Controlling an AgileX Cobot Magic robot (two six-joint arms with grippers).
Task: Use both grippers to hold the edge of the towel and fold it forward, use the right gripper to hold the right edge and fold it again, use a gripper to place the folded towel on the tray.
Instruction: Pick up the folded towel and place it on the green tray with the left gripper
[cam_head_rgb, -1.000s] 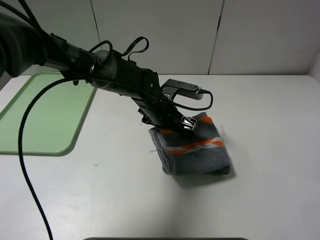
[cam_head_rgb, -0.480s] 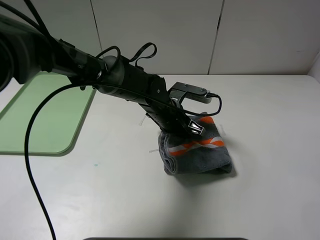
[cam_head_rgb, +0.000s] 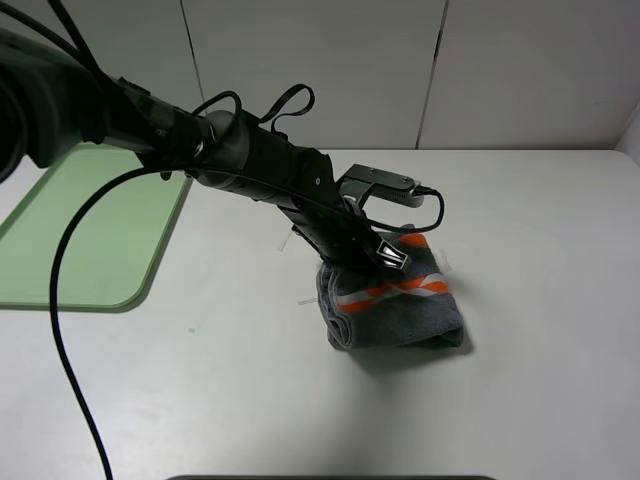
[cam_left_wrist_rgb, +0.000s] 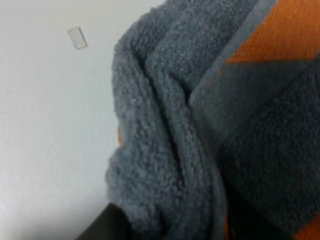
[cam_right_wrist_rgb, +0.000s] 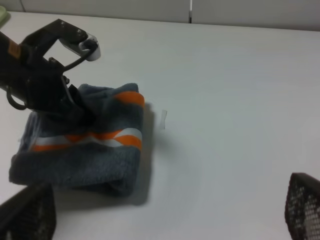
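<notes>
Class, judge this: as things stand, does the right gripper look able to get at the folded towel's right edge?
Probably yes. The right gripper is open, and the bare table beside the towel leaves that edge clear; the left gripper grips its far side.

Desk (cam_head_rgb: 520, 250) was white and matte. Pale panelled wall (cam_head_rgb: 330, 70) stood at its far edge. A small pale tag (cam_right_wrist_rgb: 163, 119) lay on the desk.

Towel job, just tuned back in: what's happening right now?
The towel lies folded into a thick bundle on the white table. The left gripper has reached across and is pinched on the middle of the bundle's far edge; it is not lifted yet. The right gripper is open and hangs back, well clear of the towel. The green tray, off to the left, has no towel on it.
</notes>
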